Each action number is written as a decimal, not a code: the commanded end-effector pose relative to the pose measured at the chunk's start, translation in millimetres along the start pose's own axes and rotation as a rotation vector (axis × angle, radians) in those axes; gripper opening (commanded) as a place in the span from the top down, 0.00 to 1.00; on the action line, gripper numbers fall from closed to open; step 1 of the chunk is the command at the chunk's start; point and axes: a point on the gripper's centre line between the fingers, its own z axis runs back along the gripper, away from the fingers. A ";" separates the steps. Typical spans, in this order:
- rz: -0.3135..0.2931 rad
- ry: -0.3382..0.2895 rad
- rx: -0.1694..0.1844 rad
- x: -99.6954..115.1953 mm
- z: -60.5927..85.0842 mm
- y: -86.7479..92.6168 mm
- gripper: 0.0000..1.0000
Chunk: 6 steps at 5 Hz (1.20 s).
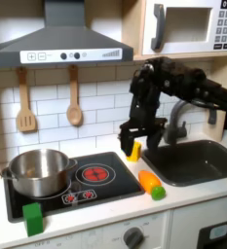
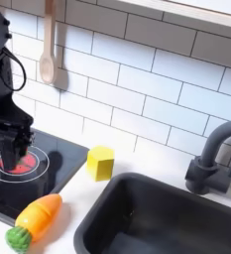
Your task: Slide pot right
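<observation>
The claw (image 1: pixel 131 137) hung open and empty, well apart from the pot (image 1: pixel 39 171); it should approach low behind the pot's far side.

Black claw (image 2: pixel 15 149) hanging to the right of the red hob ring (image 2: pixel 16 165), yellow block (image 2: pixel 100 163) on the worktop's (image 2: pixel 137 159) back strip, toy carrot (image 2: pixel 34 219) at its front edge, dark sink (image 2: pixel 157 213), black faucet (image 2: pixel 212 157), wooden spoon (image 2: pixel 48 48) on tiles.

The pot (image 1: pixel 39 171) is polished, reflective metal; the cooktop (image 1: pixel 105 187) is glossy black; the hanging utensils (image 1: pixel 25 101) appear matt wood.
</observation>
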 end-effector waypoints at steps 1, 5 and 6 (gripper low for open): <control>0.023 0.003 0.016 22.6 -12.3 21.0 0.00; 0.069 -0.025 0.048 68.6 -23.6 58.8 0.00; 0.092 -0.021 0.052 77.5 -28.3 69.9 0.00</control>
